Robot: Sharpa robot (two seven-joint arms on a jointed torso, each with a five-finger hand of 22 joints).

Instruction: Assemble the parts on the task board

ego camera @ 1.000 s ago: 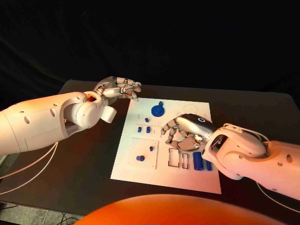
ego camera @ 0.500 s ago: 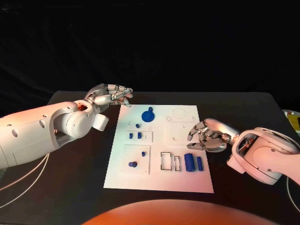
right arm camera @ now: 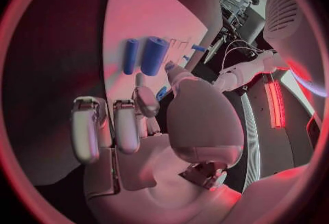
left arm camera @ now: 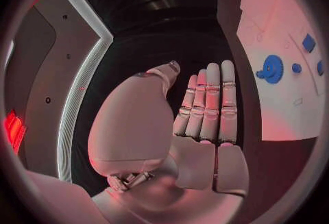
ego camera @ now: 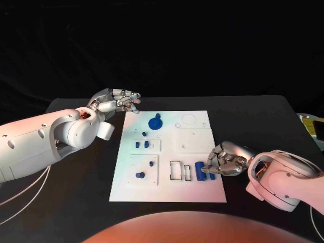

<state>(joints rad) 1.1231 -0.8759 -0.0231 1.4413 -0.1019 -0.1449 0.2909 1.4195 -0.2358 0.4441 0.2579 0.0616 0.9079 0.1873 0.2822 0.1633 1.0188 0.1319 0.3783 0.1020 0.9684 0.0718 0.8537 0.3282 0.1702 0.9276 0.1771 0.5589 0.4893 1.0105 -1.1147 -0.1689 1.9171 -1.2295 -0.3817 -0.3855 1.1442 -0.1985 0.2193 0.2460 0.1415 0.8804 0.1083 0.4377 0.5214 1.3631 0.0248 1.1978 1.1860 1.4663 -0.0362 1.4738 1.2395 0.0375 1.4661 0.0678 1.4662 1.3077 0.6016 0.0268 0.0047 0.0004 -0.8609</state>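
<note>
The right hand [ego camera: 225,161], fingers curled and holding nothing, hovers beside two blue cylinders [ego camera: 203,170] near the task board [ego camera: 195,136]'s near right edge; grasping one looks next; the left hand [ego camera: 118,99] hangs with fingers straight together, empty, far left.

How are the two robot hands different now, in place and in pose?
The left hand hangs off the far left corner of the task board; the right hand sits at its near right edge, beside two blue cylinders. Left fingers lie straight together; right fingers curl. Both hold nothing.
</note>
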